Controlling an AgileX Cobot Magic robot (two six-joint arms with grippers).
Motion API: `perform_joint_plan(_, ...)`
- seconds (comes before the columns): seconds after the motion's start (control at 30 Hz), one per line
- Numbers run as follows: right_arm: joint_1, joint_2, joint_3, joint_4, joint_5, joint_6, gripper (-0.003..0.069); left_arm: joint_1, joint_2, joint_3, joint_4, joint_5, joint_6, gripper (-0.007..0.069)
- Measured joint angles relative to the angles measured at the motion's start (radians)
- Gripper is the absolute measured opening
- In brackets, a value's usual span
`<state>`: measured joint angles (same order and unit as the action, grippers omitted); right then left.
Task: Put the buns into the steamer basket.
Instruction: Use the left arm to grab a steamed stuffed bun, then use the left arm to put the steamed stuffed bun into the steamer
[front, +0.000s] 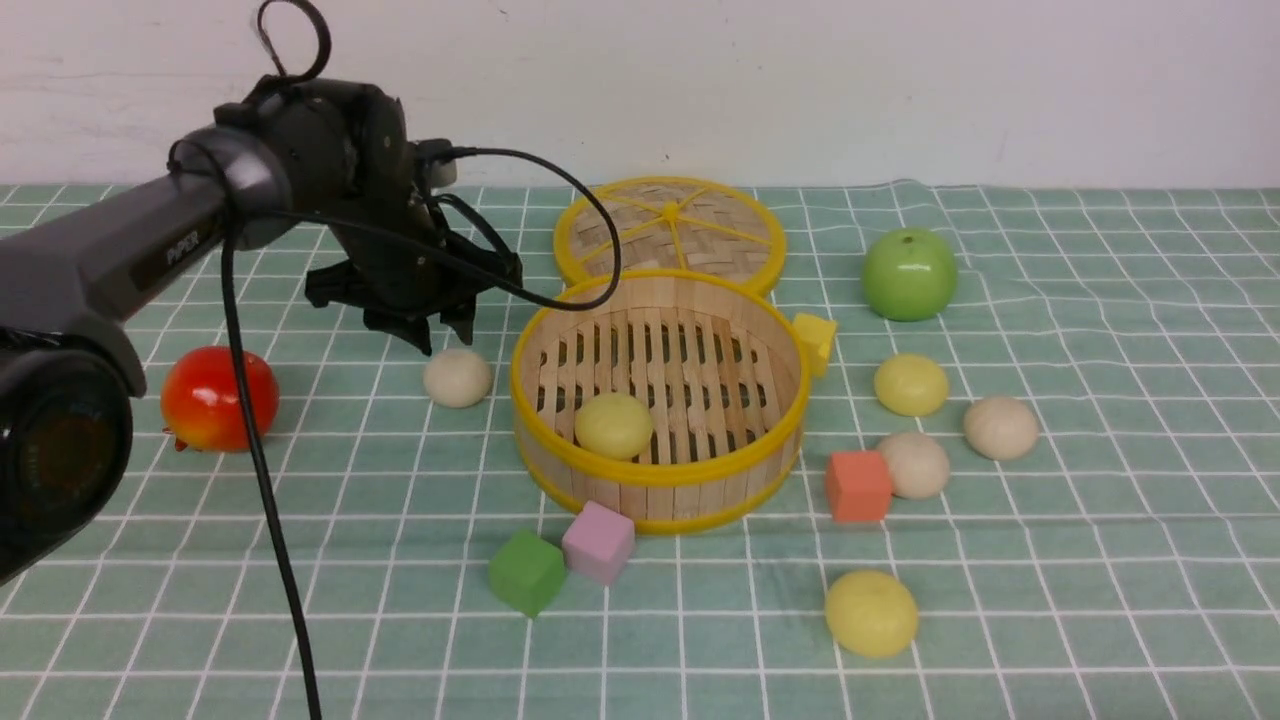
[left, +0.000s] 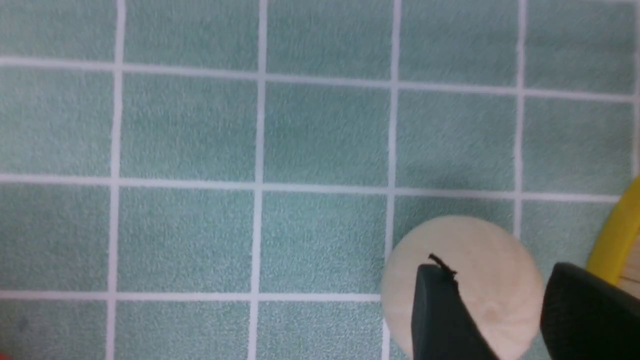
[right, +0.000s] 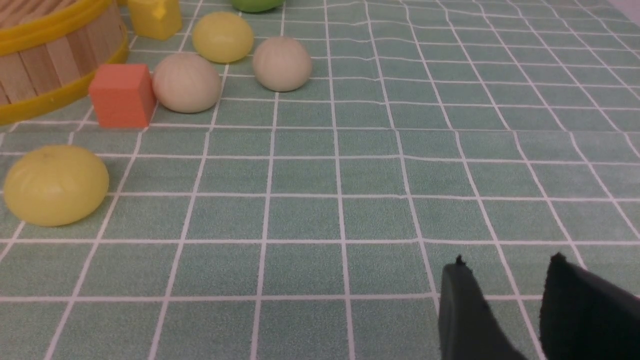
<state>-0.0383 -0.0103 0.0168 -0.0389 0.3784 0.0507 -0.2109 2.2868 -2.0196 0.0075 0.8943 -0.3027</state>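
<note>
The steamer basket (front: 660, 470) stands mid-table with a pale yellow bun (front: 613, 425) on its slatted floor. A cream bun (front: 457, 377) lies on the cloth just left of it. My left gripper (front: 447, 342) hangs directly over that bun with its jaws apart; in the left wrist view the cream bun (left: 480, 280) shows between and under the fingertips of the left gripper (left: 500, 270), beside the basket's rim (left: 612, 235). Right of the basket lie a yellow bun (front: 910, 384), two cream buns (front: 1000, 427) (front: 913, 464) and a front yellow bun (front: 871, 612). My right gripper (right: 507, 262) stands open over bare cloth.
The woven lid (front: 670, 232) lies behind the basket. A green apple (front: 909, 273) sits at the back right and a red fruit (front: 205, 398) at the left. Yellow (front: 815, 340), orange (front: 858, 485), pink (front: 598, 541) and green (front: 527, 572) cubes surround the basket.
</note>
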Motion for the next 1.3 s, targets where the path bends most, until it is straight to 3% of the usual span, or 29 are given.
perform_joint_plan(0.3,0.000,0.000,0.000,0.000,0.000,0.000,0.0239,0.000,0.019,0.000,-0.002,0.006,-0.007,0.0267)
perform_joint_plan(0.63,0.000,0.000,0.000,0.000,0.000,0.000,0.0239,0.000,0.019,0.000,-0.002,0.022,-0.007,-0.0006)
perform_joint_plan(0.9,0.000,0.000,0.000,0.000,0.000,0.000,0.0239,-0.005,-0.001,-0.065,-0.026,0.083,-0.007,-0.0013)
perform_joint_plan(1.3,0.000,0.000,0.000,0.000,0.000,0.000,0.0239,-0.173,-0.037,-0.125,-0.068,0.116,0.019,-0.0013)
